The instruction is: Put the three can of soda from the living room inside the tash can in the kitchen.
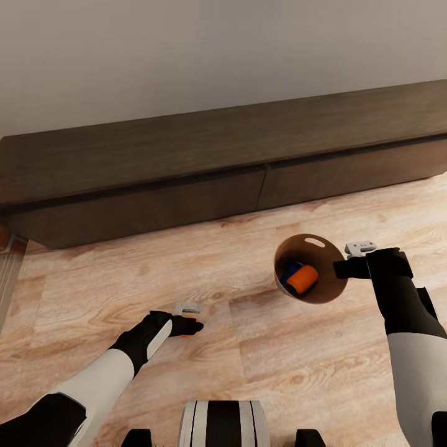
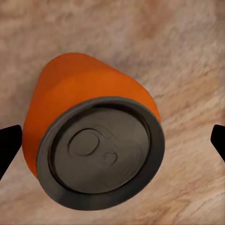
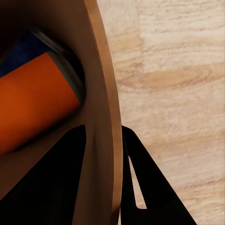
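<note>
An orange soda can (image 2: pixel 89 136) stands on the pale wood floor (image 1: pixel 186 273), at about 7 o'clock in the head view. Its grey top (image 2: pixel 101 150) faces the left wrist camera. The left gripper (image 1: pixel 189 325) is right over it, with its black fingertips (image 2: pixel 9 147) wide apart on each side, and they look clear of the can.

The trash can (image 1: pixel 310 268) is at about 4 o'clock, tipped a bit. Inside it lie another orange can (image 1: pixel 302 279) and a blue can (image 1: pixel 287 272), touching. The right gripper (image 1: pixel 344 268) pinches the bin's rim (image 3: pixel 101 117), one finger inside and one outside.

A long dark low cabinet (image 1: pixel 223 167) runs along the wall at 12 o'clock.
</note>
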Tool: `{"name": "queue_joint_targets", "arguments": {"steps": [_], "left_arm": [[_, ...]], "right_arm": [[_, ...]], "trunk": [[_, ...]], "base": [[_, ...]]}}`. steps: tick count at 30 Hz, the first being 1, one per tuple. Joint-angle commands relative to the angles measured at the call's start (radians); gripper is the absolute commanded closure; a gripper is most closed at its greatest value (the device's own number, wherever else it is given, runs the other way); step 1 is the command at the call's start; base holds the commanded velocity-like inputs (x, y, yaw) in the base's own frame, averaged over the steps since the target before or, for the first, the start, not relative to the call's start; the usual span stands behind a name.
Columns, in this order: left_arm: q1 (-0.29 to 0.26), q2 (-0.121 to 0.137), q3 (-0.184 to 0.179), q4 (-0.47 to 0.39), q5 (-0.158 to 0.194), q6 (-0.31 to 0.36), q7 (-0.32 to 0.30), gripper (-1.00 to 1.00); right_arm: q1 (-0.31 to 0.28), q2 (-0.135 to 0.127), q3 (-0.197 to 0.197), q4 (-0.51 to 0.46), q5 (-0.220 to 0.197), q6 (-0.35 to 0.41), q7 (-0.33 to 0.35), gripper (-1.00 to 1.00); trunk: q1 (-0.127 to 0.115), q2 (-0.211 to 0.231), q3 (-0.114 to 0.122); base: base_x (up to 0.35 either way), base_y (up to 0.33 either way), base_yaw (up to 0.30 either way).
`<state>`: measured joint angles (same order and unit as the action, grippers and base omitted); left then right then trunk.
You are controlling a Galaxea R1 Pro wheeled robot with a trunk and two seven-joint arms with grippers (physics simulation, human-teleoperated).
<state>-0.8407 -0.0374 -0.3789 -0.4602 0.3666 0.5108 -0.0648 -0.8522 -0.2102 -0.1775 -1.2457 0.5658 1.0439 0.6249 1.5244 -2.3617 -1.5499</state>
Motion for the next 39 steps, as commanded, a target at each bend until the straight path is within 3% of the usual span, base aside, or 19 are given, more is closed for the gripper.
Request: {"name": "queue_joint_targets", "arguments": {"steps": [1,3,4,27,39], "left_arm": [[0.0,0.0,0.0,0.0,0.0,0.0,0.0,-1.0],[0.0,0.0,0.0,0.0,0.0,0.0,0.0,-1.0],[0.0,0.0,0.0,0.0,0.0,0.0,0.0,1.0],[0.0,-0.001,0.0,0.0,0.0,0.0,0.001,1.0],[0.0,-0.001,0.0,0.003,0.002,0.019,-0.003,1.0]], "right_arm": [[0.0,0.0,0.0,-0.001,-0.014,0.003,0.003,1.0],[0.0,0.0,0.0,-0.001,-0.014,0.003,0.003,1.0],[0.001,0.0,0.0,-0.001,-0.014,0.003,0.003,1.0],[0.004,0.0,0.001,-0.029,-0.014,0.003,0.003,1.0],[0.006,0.0,0.0,-0.095,-0.015,0.003,0.003,1.0]], "trunk": [[0.0,0.0,0.0],[0.0,0.0,-0.001],[0.0,0.0,-0.001],[0.0,0.0,-0.001],[-0.046,0.084,0.036]], "base": [[0.0,0.0,0.0],[0.0,0.0,0.0],[0.0,0.0,0.0],[0.0,0.0,0.0],[0.0,0.0,0.0]]}}
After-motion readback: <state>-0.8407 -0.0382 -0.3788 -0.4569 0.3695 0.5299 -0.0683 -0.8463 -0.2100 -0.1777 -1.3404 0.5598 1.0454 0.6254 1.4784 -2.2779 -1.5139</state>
